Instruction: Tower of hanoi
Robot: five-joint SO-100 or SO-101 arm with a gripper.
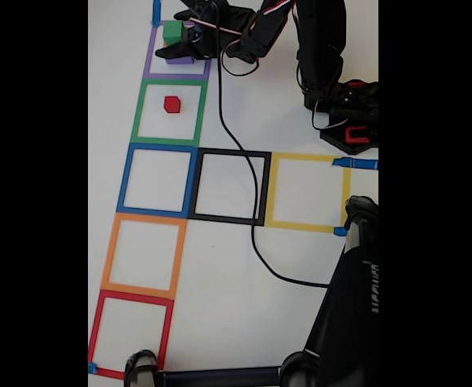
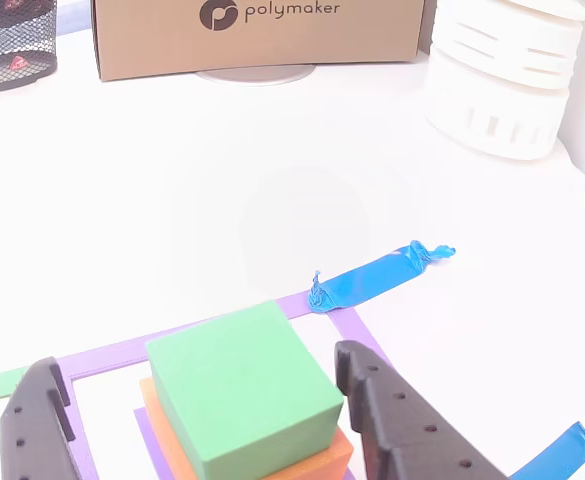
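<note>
Seven taped squares lie on the white table (image 1: 300, 266) in the fixed view: purple, green, blue, orange and red in a column, black and yellow beside the blue one. One small red cube (image 1: 172, 104) sits alone in the green square (image 1: 169, 82). In the purple square (image 1: 150, 63), one green block (image 2: 244, 388) tops an orange block (image 2: 322, 462). The gripper (image 2: 207, 420) stands open, one finger on each side of the green block, not touching it.
</note>
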